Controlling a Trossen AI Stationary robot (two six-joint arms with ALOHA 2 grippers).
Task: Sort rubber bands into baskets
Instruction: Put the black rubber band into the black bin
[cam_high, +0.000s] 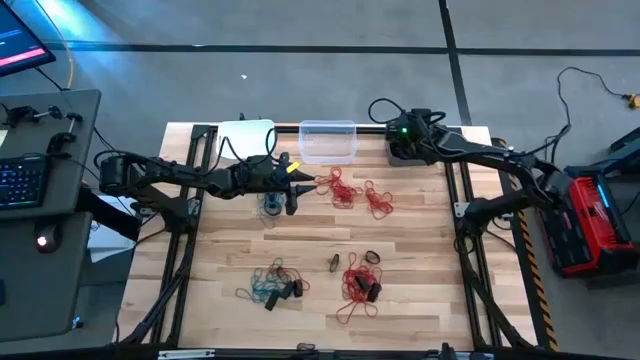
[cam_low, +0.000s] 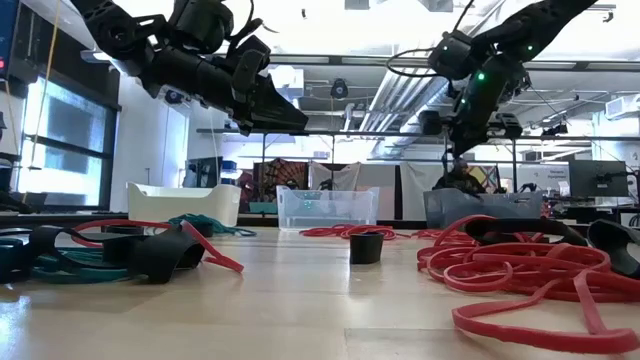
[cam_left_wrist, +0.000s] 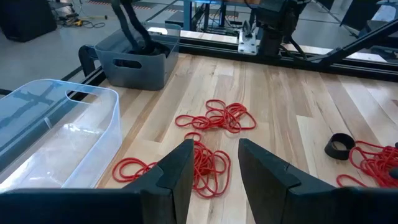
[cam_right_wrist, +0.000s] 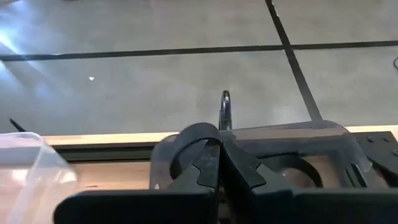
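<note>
While our left claw (cam_left_wrist: 211, 174) hangs spread above the red bands (cam_left_wrist: 202, 163), we should drop straight, pinching few; right claw (cam_right_wrist: 219, 163) pressed together over the grey tub (cam_right_wrist: 298, 163).

Wooden table (cam_high: 420, 290), three baskets (cam_high: 327, 141) along far edge, scattered rubber bands (cam_high: 357, 285), perhaps tangled.

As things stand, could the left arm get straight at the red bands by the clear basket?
Probably yes. The left gripper hangs open over the red bands beside the clear basket, with nothing between them. The right gripper is shut at the dark grey basket, out of the way.
</note>
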